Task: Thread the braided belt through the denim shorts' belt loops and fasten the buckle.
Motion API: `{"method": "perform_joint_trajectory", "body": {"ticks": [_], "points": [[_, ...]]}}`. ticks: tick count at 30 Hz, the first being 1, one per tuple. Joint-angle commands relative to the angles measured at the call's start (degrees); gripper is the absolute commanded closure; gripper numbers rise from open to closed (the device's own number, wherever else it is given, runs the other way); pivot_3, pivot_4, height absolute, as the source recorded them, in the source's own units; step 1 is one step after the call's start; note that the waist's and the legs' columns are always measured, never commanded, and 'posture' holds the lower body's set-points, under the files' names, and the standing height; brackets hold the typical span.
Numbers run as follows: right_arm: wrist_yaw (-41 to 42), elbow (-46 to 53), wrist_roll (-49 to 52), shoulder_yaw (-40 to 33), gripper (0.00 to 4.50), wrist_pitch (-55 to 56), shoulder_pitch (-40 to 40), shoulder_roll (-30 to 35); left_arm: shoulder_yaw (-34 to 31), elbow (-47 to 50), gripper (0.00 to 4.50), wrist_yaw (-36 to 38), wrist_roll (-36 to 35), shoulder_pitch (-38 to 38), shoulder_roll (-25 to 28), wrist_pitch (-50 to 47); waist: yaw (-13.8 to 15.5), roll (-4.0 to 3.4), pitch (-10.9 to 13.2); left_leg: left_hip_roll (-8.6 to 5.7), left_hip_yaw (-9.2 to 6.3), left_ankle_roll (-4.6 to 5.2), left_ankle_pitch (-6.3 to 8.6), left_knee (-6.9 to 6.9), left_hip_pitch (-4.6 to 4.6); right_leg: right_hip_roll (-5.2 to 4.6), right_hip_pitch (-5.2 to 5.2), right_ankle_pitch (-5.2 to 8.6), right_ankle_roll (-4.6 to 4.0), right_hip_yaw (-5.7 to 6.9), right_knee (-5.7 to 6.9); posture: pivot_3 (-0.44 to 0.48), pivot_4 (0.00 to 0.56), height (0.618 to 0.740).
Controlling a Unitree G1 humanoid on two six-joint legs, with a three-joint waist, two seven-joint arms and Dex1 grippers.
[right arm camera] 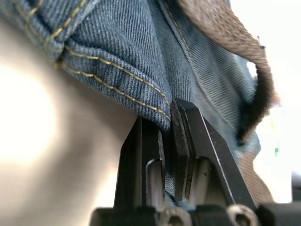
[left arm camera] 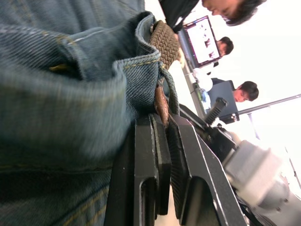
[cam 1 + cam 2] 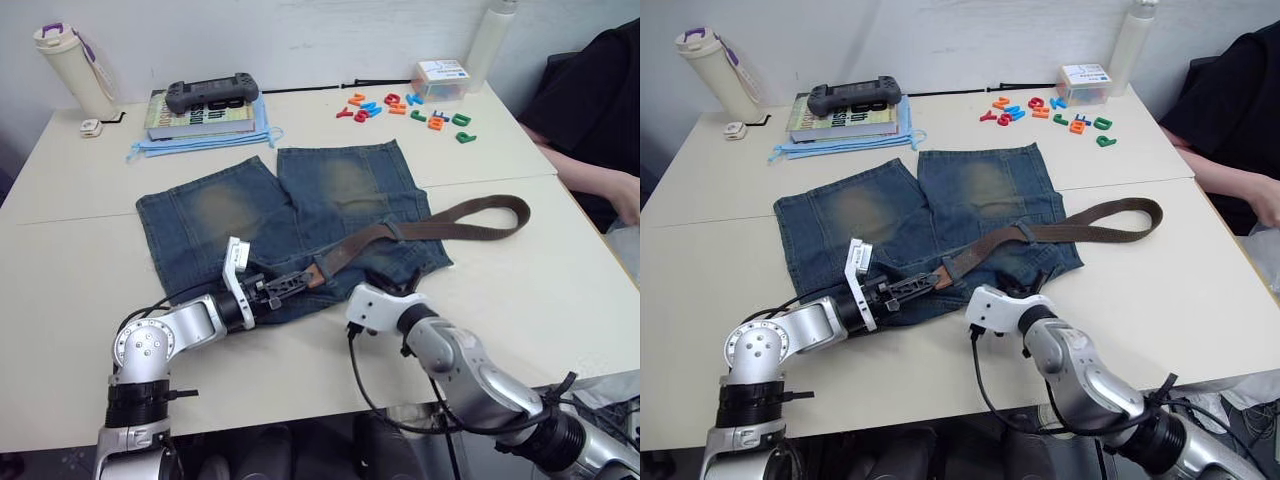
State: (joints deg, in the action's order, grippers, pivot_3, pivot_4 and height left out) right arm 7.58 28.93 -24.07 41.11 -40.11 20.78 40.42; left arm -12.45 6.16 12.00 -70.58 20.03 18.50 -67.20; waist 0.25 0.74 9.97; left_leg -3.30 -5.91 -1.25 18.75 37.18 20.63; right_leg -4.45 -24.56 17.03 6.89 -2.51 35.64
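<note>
- Lower left of the head view: left gripper [image 3: 297, 283] lies low, clamped on the belt [image 3: 470, 226] tip.
- Lower centre: right gripper [image 1: 168, 123] pinches the shorts [image 3: 240, 215] waistband edge.

Right gripper pinching the edge of the shorts

The two black fingers [image 1: 188, 141] of the right gripper [image 1: 167, 136] are closed on the folded hem of the blue denim shorts [image 1: 117, 52], which has yellow stitching. Behind the cloth, the dark brown braided belt [image 1: 225, 33] curves over the denim. A pale beige table surface [image 1: 51, 155] lies under the hem.
</note>
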Motion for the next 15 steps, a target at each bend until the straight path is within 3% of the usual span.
{"method": "perform_joint_trajectory", "body": {"ticks": [1, 6, 15], "points": [[1.3, -2.4, -4.5, -6.5, 4.42, 3.7, 0.1, 3.9, -1.7, 2.2, 4.50, -0.6, -2.5, 1.0, -0.3, 0.1, 0.0, 0.02, 0.0, 0.00, 0.01, 0.01, 0.00, -0.02, 0.00, 0.00, 0.00, 0.00, 0.00, -0.01, -0.02, 0.000, 0.150, 0.740], [4.5, -7.0, -6.2, -10.8, 4.42, 9.5, -0.2, 6.2, -1.9, 2.7, 4.50, -1.8, -3.7, 1.6, -0.6, 0.3, -0.1, 0.07, 0.1, 0.01, 0.02, 0.02, -0.01, -0.03, 0.01, 0.00, -0.01, 0.00, 0.01, -0.01, -0.02, 0.000, 0.150, 0.740], [6.8, -13.1, -9.9, -14.9, 4.42, 11.1, 0.5, 2.6, -2.1, 3.6, 4.50, -2.6, -4.8, 1.1, -0.2, 0.4, -0.1, 0.08, 0.1, 0.01, 0.04, 0.02, -0.01, 0.00, 0.01, 0.00, -0.01, 0.00, 0.01, -0.02, 0.00, 0.000, 0.150, 0.740]]}}
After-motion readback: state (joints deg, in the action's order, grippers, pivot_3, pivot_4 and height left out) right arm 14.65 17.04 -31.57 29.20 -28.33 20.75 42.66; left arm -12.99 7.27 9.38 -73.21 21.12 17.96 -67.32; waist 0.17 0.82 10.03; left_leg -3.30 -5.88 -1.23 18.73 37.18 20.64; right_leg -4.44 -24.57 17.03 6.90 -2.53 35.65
